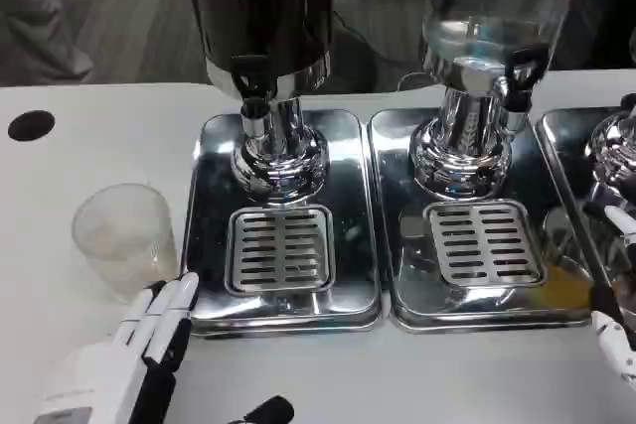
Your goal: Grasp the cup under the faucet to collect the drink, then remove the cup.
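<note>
Head view: translucent plastic cup (124, 237) stands ungrasped on white counter (89, 136), beside left faucet (254, 106); left hand (119, 359) spread, empty; filling pending.

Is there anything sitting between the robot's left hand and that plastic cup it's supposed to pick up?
Nothing visible does. The clear cup stands on the white table just beyond the left hand, whose fingertips reach up near its base. The dark dispenser's steel tray lies to the cup's right, not between them.
</note>
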### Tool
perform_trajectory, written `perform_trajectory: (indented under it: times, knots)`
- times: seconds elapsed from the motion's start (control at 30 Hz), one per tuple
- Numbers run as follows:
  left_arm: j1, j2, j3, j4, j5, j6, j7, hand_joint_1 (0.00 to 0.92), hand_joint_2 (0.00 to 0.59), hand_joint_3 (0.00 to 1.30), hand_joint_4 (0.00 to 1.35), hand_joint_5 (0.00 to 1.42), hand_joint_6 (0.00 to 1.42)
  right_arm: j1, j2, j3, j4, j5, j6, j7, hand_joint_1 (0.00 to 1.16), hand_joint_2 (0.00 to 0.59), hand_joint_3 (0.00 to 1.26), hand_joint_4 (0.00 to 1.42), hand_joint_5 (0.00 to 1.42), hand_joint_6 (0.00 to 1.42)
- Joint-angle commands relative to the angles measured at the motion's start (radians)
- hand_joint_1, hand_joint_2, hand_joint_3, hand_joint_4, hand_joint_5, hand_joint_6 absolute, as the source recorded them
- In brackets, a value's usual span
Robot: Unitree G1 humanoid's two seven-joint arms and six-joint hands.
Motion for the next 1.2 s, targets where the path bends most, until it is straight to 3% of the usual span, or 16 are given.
perform_trajectory:
  times: [0.03,0.37,0.8,1.2]
  knots:
    - [0.000,-0.002,-0.003,-0.015,0.016,-0.006,0.006,0.000,0.086,0.05,0.00,0.05,0.26,0.012,0.004,-0.017,-0.006,0.009,-0.016,0.002,0.27,0.498,0.13,0.00,0.00,0.00]
    - [-0.016,-0.008,-0.009,-0.020,0.015,-0.001,-0.002,0.000,0.087,0.05,0.00,0.05,0.27,0.017,0.009,-0.033,-0.018,0.020,-0.019,0.011,0.29,0.493,0.13,0.00,0.00,0.00]
    - [-0.021,-0.014,0.016,-0.005,-0.010,-0.007,0.011,0.000,0.086,0.05,0.00,0.06,0.29,0.007,0.024,-0.024,-0.014,0.018,-0.017,0.025,0.29,0.492,0.14,0.00,0.00,0.00]
    - [-0.026,-0.028,0.098,-0.002,-0.120,-0.007,0.004,0.000,0.076,0.05,0.00,0.07,0.29,0.001,0.018,-0.035,0.006,0.040,-0.028,0.028,0.30,0.492,0.14,0.00,0.00,0.00]
